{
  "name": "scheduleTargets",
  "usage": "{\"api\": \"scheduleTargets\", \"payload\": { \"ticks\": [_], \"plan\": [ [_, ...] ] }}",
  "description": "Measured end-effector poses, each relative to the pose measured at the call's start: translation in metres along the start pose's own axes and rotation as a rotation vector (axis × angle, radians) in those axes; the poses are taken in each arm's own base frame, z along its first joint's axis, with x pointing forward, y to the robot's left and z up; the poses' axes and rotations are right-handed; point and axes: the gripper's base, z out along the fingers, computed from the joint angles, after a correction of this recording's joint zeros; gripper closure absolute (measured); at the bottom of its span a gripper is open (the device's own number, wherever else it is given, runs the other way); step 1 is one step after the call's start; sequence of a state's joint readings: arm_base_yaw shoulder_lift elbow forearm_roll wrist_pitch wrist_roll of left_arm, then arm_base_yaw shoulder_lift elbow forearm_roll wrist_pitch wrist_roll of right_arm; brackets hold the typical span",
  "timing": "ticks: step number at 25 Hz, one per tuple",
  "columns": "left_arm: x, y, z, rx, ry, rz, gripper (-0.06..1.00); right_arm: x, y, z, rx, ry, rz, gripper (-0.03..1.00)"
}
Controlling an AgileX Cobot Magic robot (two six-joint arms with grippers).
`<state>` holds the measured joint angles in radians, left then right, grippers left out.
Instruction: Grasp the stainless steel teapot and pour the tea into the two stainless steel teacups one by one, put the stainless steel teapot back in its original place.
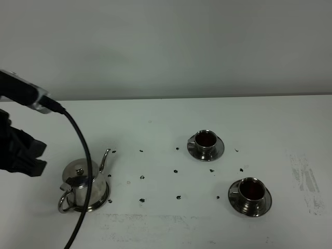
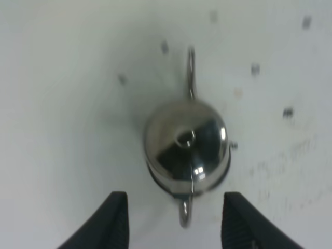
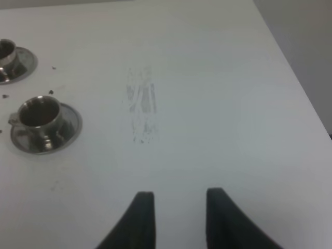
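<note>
Teapot [image 1: 83,185] sits at bench [image 1: 155,129] front-left, spout aimed away; left end effector [image 2: 174,220] hovers above it, fingers apart, empty. Near teacup [image 1: 251,194] w/ saucer front-right, far teacup [image 1: 206,141] behind it. Right end effector [image 3: 174,218] open over bare bench

Left arm: black, at the left edge of the table [image 1: 171,114], raised, cable trailing down. Left gripper [image 2: 174,220]: above the table, pointing down, jaws spread wide, holding nothing. Right gripper [image 3: 179,218]: over the table's right part, jaws parted, holding nothing. Right arm: unseen from the high camera.
</note>
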<state>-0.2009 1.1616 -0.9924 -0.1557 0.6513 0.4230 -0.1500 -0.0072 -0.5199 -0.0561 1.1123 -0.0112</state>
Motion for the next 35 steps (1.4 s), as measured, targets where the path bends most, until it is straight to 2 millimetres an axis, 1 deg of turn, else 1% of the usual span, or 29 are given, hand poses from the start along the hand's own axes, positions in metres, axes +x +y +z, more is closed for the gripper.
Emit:
{"api": "scheduleTargets", "payload": {
  "ticks": [5,8,9,11,12,15,18,20,23,26,30,33,35],
  "plan": [
    [0.004,-0.009,-0.065,-0.063,-0.195,0.023,0.51,0.0,0.0,0.0,0.0,0.0,0.0,0.74],
    [0.013,-0.015,-0.096,-0.087,-0.268,0.037,0.51,0.0,0.0,0.0,0.0,0.0,0.0,0.74],
    [0.017,-0.017,-0.103,-0.093,-0.273,0.043,0.51,0.0,0.0,0.0,0.0,0.0,0.0,0.74],
    [0.03,-0.02,-0.12,-0.122,-0.264,0.051,0.51,0.0,0.0,0.0,0.0,0.0,0.0,0.74],
    [0.039,-0.021,-0.127,-0.134,-0.231,0.014,0.51,0.0,0.0,0.0,0.0,0.0,0.0,0.74],
    [0.072,-0.025,-0.14,-0.17,-0.145,-0.19,0.51,0.0,0.0,0.0,0.0,0.0,0.0,0.74],
    [0.109,-0.035,-0.144,-0.215,-0.098,-0.322,0.51,0.0,0.0,0.0,0.0,0.0,0.0,0.74],
    [0.13,-0.043,-0.14,-0.251,-0.1,-0.376,0.51,0.0,0.0,0.0,0.0,0.0,0.0,0.74],
    [0.16,-0.055,-0.13,-0.273,-0.118,-0.439,0.51,0.0,0.0,0.0,0.0,0.0,0.0,0.74],
    [0.179,-0.062,-0.121,-0.283,-0.129,-0.468,0.51,0.0,0.0,0.0,0.0,0.0,0.0,0.74],
    [0.198,-0.067,-0.11,-0.305,-0.123,-0.474,0.51,0.0,0.0,0.0,0.0,0.0,0.0,0.74],
    [0.208,-0.069,-0.102,-0.307,-0.126,-0.486,0.51,0.0,0.0,0.0,0.0,0.0,0.0,0.74],
    [0.212,-0.072,-0.102,-0.31,-0.142,-0.484,0.51,0.0,0.0,0.0,0.0,0.0,0.0,0.74]
  ]
}}
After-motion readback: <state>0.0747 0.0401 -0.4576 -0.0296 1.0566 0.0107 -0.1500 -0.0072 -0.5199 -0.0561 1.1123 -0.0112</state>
